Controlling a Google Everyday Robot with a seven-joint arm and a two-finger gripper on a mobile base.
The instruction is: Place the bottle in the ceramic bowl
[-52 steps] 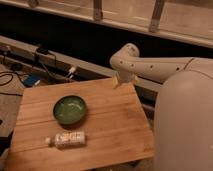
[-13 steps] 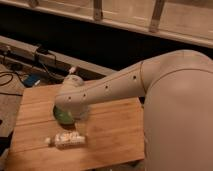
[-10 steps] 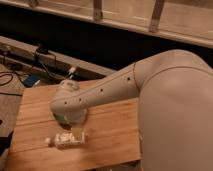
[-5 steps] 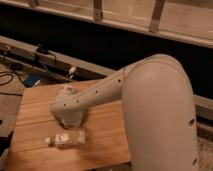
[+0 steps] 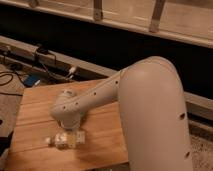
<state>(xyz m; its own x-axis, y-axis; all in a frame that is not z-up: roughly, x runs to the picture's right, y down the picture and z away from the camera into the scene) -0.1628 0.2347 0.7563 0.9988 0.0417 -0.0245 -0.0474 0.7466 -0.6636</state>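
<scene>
The bottle (image 5: 62, 141), pale with a white cap at its left end, lies on its side near the front of the wooden table (image 5: 32, 117). My gripper (image 5: 71, 136) hangs straight down from the bulky white wrist (image 5: 67, 109) and sits right over the bottle's right half, open around it. The bottle still rests on the wood. The ceramic bowl is hidden behind my wrist and forearm.
My large white arm (image 5: 150, 110) sweeps in from the right and covers the table's right side. Cables and a blue item (image 5: 31, 80) lie on the floor at the left. A low ledge (image 5: 45, 52) and a dark wall run behind the table.
The arm has swung left and forward over the bowl and lowered, bringing the gripper down onto the bottle. The bottle has not moved.
</scene>
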